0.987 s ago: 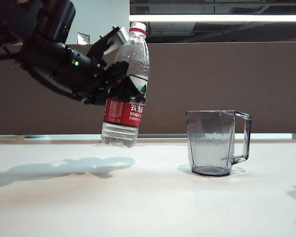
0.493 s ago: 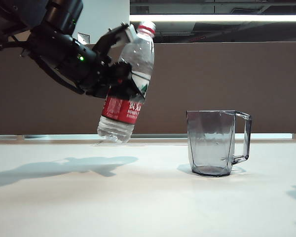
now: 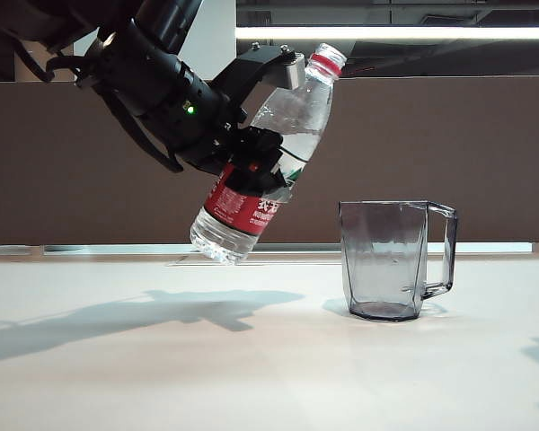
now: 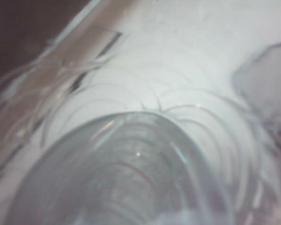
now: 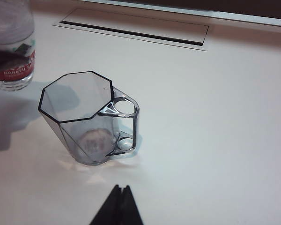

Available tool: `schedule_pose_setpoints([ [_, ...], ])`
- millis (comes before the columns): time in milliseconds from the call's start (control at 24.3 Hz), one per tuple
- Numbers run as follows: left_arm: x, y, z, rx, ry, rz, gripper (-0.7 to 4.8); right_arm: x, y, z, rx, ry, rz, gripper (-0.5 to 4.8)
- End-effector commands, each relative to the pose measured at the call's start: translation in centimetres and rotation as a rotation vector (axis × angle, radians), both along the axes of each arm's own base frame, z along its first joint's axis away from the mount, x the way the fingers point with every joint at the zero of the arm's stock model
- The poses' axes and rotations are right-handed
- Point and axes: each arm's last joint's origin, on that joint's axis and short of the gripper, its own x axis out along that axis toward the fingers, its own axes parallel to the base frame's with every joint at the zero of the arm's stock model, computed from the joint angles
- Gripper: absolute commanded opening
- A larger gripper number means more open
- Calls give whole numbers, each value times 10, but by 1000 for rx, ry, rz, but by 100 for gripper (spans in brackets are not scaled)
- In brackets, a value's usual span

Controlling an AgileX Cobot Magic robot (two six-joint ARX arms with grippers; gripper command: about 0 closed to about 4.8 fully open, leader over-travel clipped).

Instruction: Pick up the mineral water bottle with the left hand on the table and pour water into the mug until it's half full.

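1. The bottle [image 3: 268, 160] hangs in the air above the tabletop [image 3: 251, 359], off to the left of the mug [image 3: 391, 260], pinched around its labelled middle by the left claw [image 3: 256, 162].
2. Compared with a second ago, it has swung from nearly upright to a strong lean, with its red-ringed neck now pointing up and towards the mug, and it has drifted closer to it.
3. The neck is not yet over the mug's rim, so by my reading the pour has not started; the mug looks empty.
4. The left wrist view is a blur of clear ribbed plastic [image 4: 131, 168], probably the bottle seen from very close.
5. The right claw [image 5: 117, 206] hovers well above the table, its tips pressed together and holding nothing.
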Motion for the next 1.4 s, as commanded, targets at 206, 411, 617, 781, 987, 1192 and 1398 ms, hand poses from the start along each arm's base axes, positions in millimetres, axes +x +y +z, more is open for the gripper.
schedule_pose_setpoints([
  [206,7,-4,26,-12,-152,22,236,0,0,4,12,-26,3,-5],
  [411,11,-6,32,-1,-178,13,236,0,0,4,12,-26,3,-5],
  [617,22,-15,26,44,-160,5,237,0,0,4,12,-26,3,-5],
  [781,27,-21,18,93,-168,-19,236,0,0,4,12,-26,2,-5],
  [987,28,-26,9,201,-227,-78,237,0,0,4,12,-26,2,-5],
  [1192,25,-29,8,288,-297,-137,237,0,0,4,12,-26,2,-5],
  [1398,26,-29,8,331,-332,-159,237,0,0,4,12,-26,2,-5],
])
